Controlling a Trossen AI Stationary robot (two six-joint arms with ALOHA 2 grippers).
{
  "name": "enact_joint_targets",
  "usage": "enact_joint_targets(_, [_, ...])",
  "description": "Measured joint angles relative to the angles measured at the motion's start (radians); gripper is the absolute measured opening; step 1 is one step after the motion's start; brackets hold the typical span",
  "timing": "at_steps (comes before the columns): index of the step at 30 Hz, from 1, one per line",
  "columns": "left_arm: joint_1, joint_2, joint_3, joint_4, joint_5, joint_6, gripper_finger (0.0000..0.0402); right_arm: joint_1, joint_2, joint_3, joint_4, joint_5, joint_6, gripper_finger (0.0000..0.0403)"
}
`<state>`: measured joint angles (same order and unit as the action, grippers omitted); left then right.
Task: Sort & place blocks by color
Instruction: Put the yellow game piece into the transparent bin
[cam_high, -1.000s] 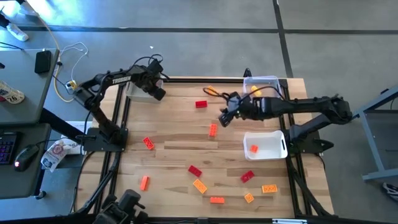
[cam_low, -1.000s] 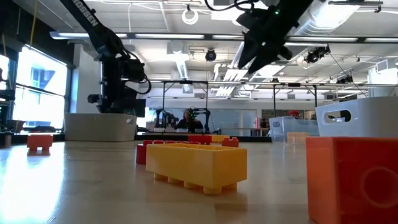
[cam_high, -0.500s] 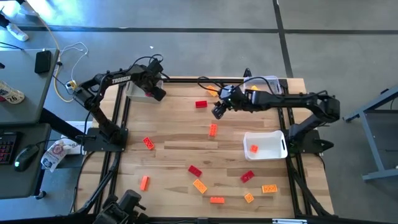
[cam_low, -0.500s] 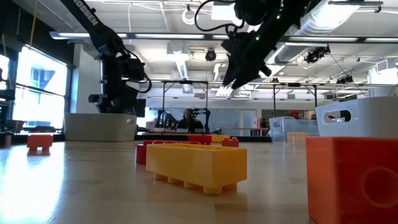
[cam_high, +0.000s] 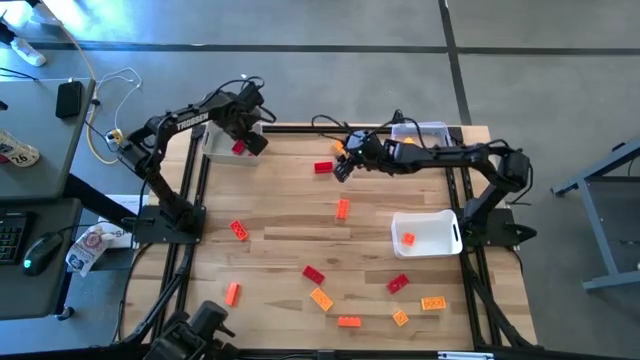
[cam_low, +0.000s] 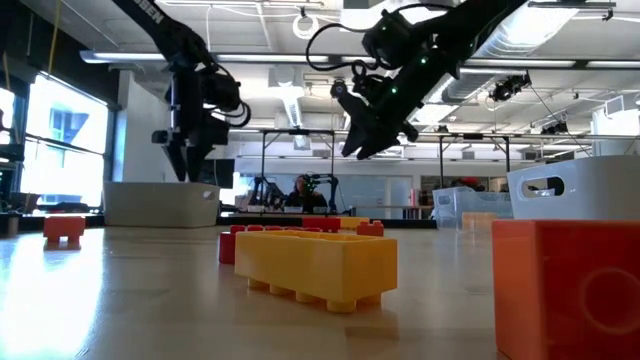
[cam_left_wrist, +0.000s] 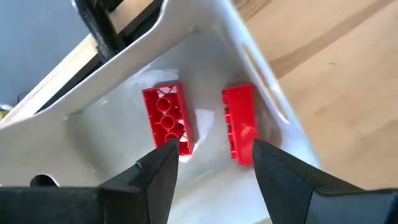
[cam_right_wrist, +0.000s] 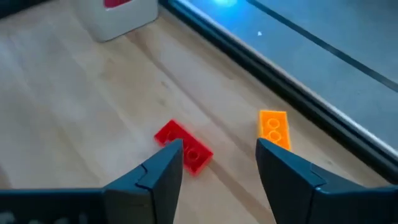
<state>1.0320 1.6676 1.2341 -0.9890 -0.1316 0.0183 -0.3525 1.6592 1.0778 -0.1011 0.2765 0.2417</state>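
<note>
At eleven o'clock on tabletop: left end effector open, empty, over white bin holding two red blocks; right end effector open, empty, twelve o'clock

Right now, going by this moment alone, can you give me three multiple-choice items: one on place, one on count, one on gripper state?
1. Where is the left gripper?
A. Over the white bin at the table's far left corner
B. Over the near-edge blocks
C. Beside the clear bin

2. How many red blocks lie in that bin?
A. None
B. Two
C. Five

3. How does the right gripper stand?
A. Shut on a block
B. Open, empty
C. Out of view

Answers:
1 A: the high view shows it above that bin.
2 B: the left wrist view shows one red block and another.
3 B: the right wrist view shows spread fingers with nothing between.
</note>
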Motion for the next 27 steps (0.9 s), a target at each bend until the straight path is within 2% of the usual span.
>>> enact_joint_targets(10, [-0.074,-0.003,0.014,-0.051,0.102,0.062,0.0191,-0.092,0.003,0.000,0.140,-0.031,-0.023,0.0245])
enact_joint_targets(16, [-0.129,-0.079,0.017,-0.071,0.132,0.045,0.0191,-0.151,0.021,0.001,0.222,-0.053,-0.023,0.0248])
enact_joint_targets(22, [-0.219,-0.179,0.016,-0.061,0.135,-0.003,0.0191,-0.186,0.074,0.000,0.232,-0.114,-0.015,0.0248])
enact_joint_targets(27, [-0.292,-0.254,0.016,-0.061,0.132,-0.042,0.0191,-0.181,0.096,0.000,0.205,-0.120,-0.006,0.0248])
